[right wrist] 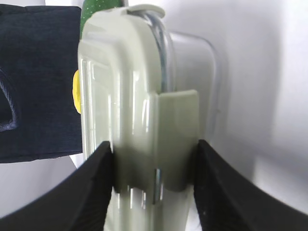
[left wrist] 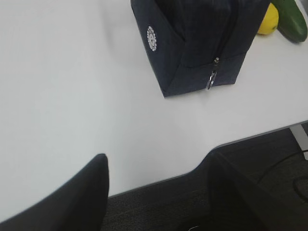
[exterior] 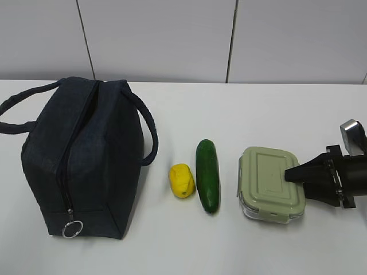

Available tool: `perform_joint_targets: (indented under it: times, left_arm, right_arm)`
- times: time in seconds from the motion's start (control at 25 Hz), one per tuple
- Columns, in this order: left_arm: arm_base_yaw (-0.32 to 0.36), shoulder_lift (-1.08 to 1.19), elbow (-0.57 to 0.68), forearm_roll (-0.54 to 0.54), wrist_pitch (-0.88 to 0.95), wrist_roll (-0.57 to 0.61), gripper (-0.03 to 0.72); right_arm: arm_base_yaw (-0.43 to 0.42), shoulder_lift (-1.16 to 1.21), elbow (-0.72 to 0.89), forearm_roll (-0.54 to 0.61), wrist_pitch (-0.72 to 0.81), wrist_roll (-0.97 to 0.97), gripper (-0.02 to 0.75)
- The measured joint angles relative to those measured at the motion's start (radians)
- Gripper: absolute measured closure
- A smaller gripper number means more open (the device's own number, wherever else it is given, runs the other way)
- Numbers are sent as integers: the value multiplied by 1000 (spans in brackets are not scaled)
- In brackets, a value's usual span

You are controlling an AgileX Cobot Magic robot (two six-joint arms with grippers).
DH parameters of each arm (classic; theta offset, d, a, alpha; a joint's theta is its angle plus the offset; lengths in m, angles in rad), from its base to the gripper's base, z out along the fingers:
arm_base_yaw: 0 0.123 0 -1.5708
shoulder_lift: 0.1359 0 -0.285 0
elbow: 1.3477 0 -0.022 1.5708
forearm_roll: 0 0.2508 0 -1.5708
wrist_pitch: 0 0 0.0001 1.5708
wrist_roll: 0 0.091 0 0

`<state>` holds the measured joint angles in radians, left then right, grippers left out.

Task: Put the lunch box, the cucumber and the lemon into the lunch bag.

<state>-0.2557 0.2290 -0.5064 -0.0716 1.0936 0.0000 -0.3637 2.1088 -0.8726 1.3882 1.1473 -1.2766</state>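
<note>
right claw (exterior: 293, 175): matte black, tapered fingers | wrist: black housing, silver-grey block

Lunch bag (exterior: 86, 157), lemon (exterior: 182, 180), cucumber (exterior: 207, 175), lunch box (exterior: 269, 182) (right end effector (exterior: 292, 175) at its edge) in a row.

lunch bag (exterior: 92, 160) navy | lemon (exterior: 182, 180) yellow | cucumber (exterior: 207, 175) dark green

A white table (exterior: 189, 252) fills the scene from the near edge to the far wall, its top smooth, matte and plain. Behind it stands a pale grey panelled wall (exterior: 155, 40), split by two thin dark vertical seams, one toward the left and one right of centre. In the left wrist view the table's near edge shows as a curved rim, and below it lies a dark floor (left wrist: 269, 173) with a thin cable on it at the right.
</note>
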Motion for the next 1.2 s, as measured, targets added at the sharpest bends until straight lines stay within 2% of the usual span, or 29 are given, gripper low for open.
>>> perform_joint_targets:
  times: [1.2]
  left_arm:
    - [0, 0, 0, 0, 0, 0, 241]
  right_arm:
    - [0, 0, 0, -8, 0, 73, 370]
